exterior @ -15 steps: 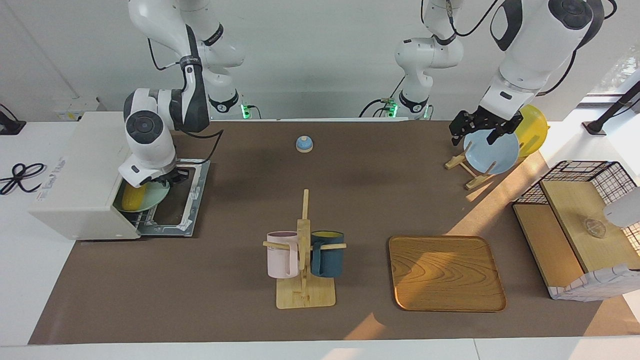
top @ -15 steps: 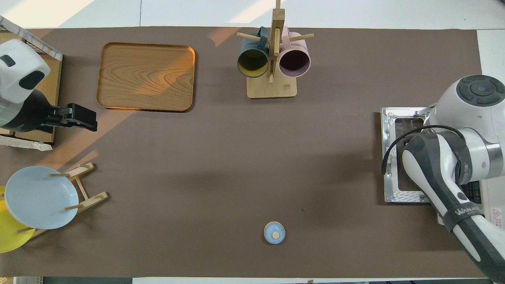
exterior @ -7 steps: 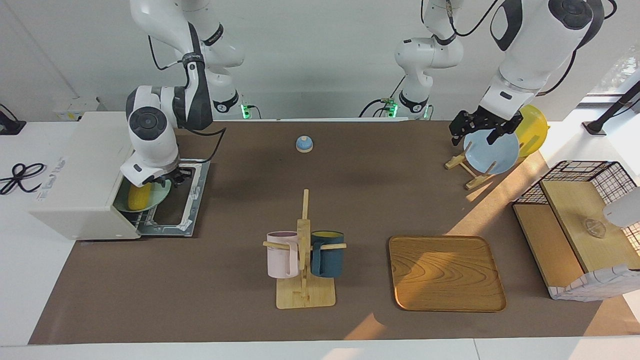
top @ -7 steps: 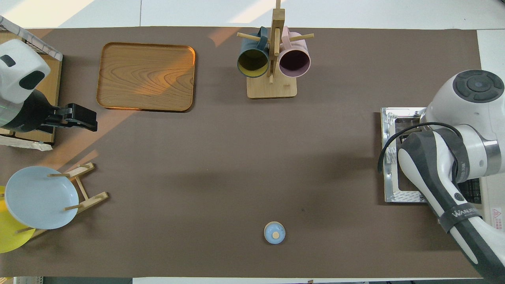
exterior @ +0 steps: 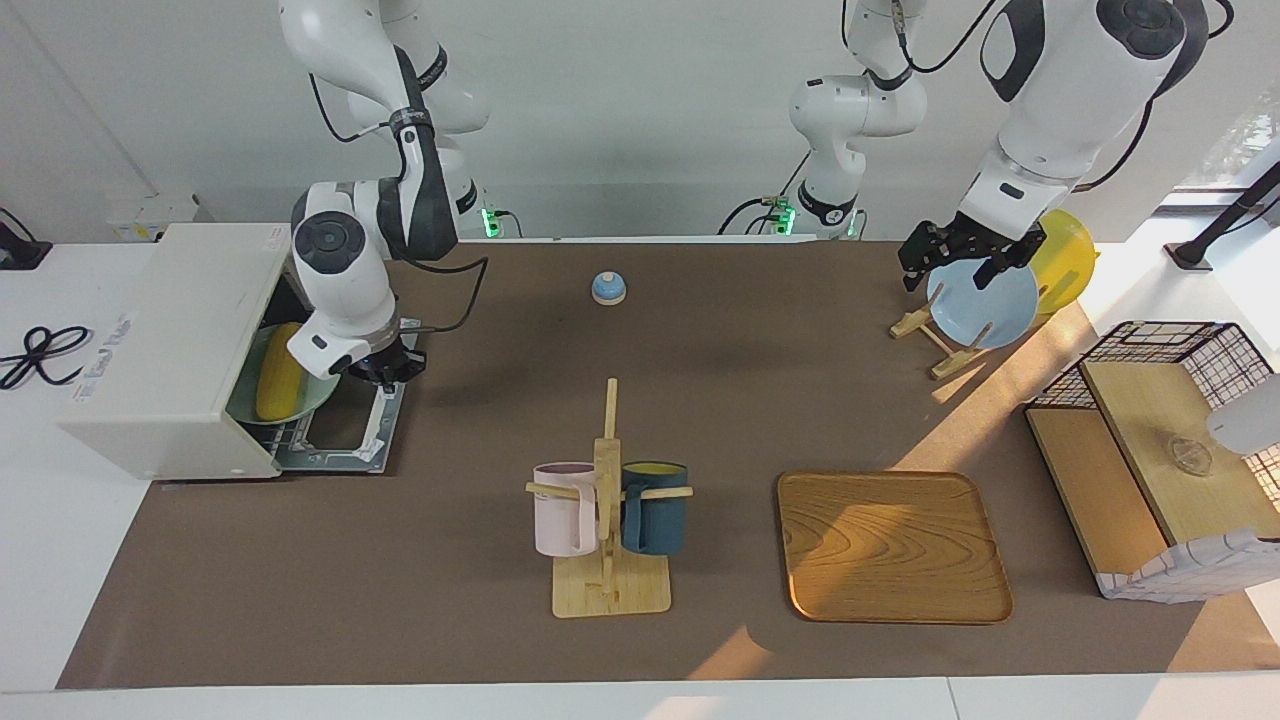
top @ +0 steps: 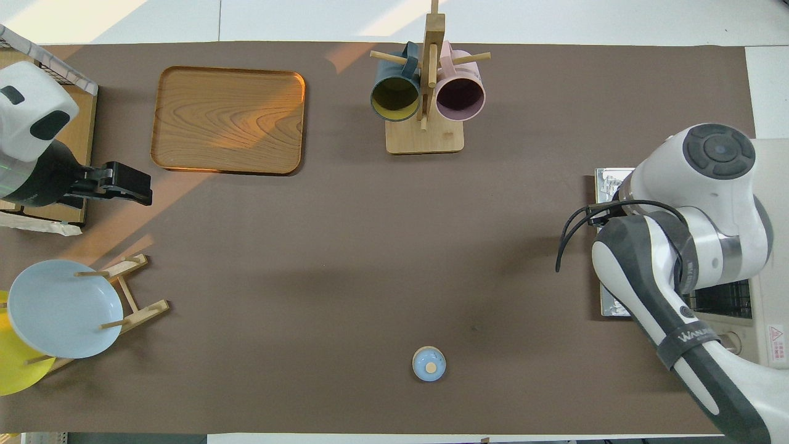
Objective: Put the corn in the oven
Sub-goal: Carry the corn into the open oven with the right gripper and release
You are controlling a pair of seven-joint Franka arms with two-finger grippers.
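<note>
The yellow corn lies on a teal plate on the rack inside the off-white oven, at the right arm's end of the table. The oven's door lies dropped open on the table. My right gripper hangs shut over the door's edge, outside the oven mouth, apart from the corn and holding nothing. In the overhead view the right arm hides that gripper and the corn; only the oven's top and a door corner show. My left gripper waits open above the table between the plate rack and the wooden tray.
A mug tree with a pink and a dark blue mug stands mid-table, a wooden tray beside it. A small blue bell sits near the robots. A rack holds a light blue plate and a yellow one. A wire shelf stands at the left arm's end.
My right gripper has drawn back out of the oven mouth to above the open door and has shut. The corn and plate stay inside. The left arm has not moved.
</note>
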